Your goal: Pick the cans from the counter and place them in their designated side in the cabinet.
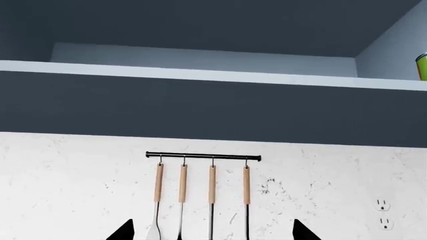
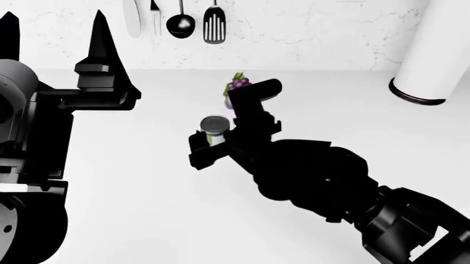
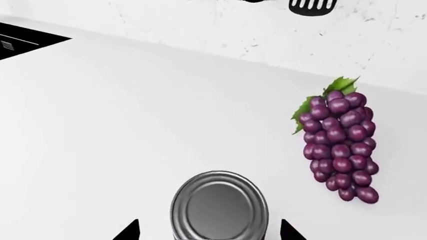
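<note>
Your right gripper (image 2: 220, 124) sits low over the counter (image 2: 147, 181) with its jaws spread wide, 1 finger on each side of the can (image 2: 214, 128), and neither pad looks to be touching the tin yet, so I judge it has hold of nothing. That straddle makes sense as the set-up for a side grasp: the can stands upright on the white top, and closing from here should pinch the label wall, not the lid. In the right wrist view the can (image 3: 219, 206) shows a plain grey metal top with a raised rim, centred between the 2 dark fingertips; the head view adds a sliver of green and white label below that rim. The grape bunch (image 3: 340, 145) lies just beside it on the counter, apart from the can, close enough that a wide finger could nudge it. Your left gripper (image 2: 52, 33) is raised high with its jaws parted and empty, and its camera looks up at the cabinet (image 1: 200, 107), where a second can (image 1: 421, 66) shows only as a green edge on the shelf at the frame's border. Below the cabinet a rail of utensils (image 1: 203, 185) hangs on the wall.
</note>
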Controlling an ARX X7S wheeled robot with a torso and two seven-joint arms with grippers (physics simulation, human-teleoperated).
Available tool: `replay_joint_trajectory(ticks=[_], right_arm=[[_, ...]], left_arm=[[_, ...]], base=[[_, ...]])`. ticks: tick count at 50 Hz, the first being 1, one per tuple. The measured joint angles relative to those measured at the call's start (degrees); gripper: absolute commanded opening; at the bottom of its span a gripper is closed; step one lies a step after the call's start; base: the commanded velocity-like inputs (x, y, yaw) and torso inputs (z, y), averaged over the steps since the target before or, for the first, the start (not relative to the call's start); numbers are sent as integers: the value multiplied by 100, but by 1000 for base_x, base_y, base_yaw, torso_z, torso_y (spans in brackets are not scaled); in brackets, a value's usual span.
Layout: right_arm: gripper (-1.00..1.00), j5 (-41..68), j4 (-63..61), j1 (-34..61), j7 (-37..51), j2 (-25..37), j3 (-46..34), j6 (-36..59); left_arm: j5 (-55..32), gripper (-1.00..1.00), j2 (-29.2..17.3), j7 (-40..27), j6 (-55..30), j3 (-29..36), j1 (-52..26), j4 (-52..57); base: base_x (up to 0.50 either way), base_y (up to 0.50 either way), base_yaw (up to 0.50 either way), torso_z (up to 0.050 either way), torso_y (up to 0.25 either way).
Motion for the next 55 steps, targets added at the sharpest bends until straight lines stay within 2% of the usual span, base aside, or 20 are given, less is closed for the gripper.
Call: replay_joint_trajectory(ticks=[39,40,55], right_arm=[[100,-151,1470,44,-769,-684,-59,-245],[-100,-148,1492,42,-777,-693,-59,-246],[-100,-75,1498,29,-711,-679,-61,-284]], left_arm=[[13,100,-111,38,135,15,123,-27],[15,100,-113,39,140,15,128,-28],[14,100,-147,44,176,37,173,-17]], base=[[0,0,0,0,0],[0,0,0,0,0],[0,0,0,0,0]])
